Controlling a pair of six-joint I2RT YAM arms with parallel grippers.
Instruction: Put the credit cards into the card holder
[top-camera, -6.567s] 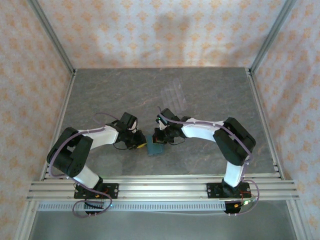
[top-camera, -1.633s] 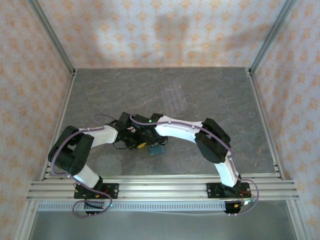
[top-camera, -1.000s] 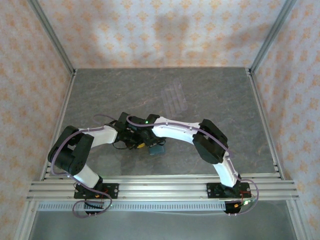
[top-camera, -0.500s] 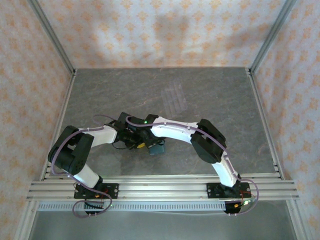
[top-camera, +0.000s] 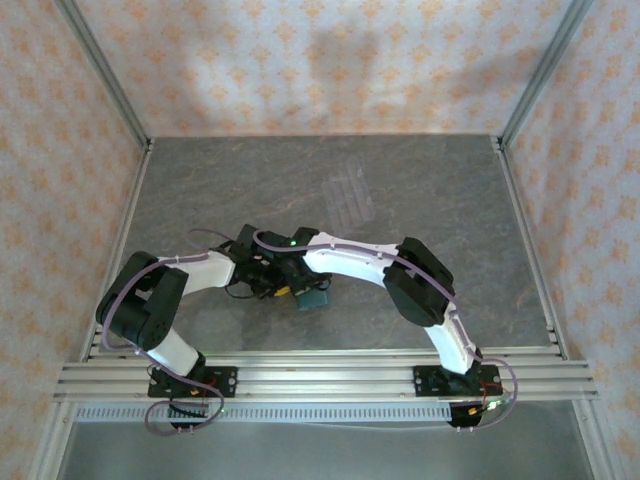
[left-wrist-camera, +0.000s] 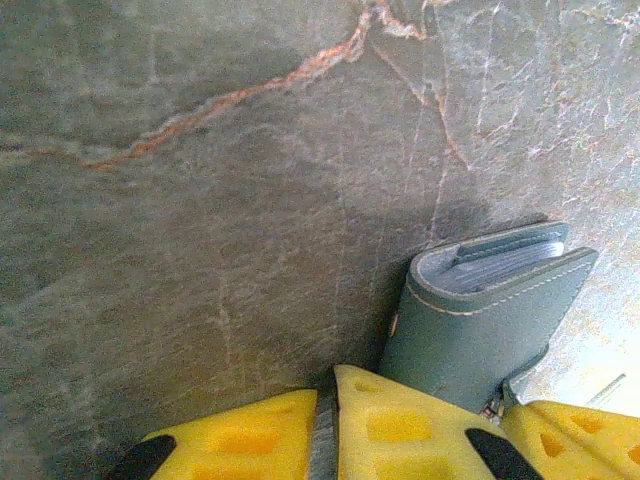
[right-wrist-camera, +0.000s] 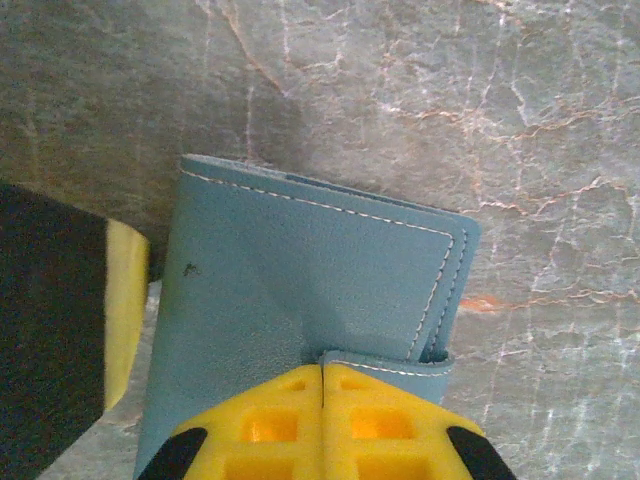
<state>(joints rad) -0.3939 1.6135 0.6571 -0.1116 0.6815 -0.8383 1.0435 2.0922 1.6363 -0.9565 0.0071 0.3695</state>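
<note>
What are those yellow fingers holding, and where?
Cannot be told: the right fingers are shut against the card holder's strap edge, maybe pinching it.

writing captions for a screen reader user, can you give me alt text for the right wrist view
A closed teal card holder with white stitching lies on a grey marbled table, seen from just above. The right tool, its yellow fingertips pressed together, sits at the holder's lower edge beside its strap tab.

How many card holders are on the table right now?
1. The card holder lies near the front middle of the table. No other shows, though part of the surface is covered from above.
</note>
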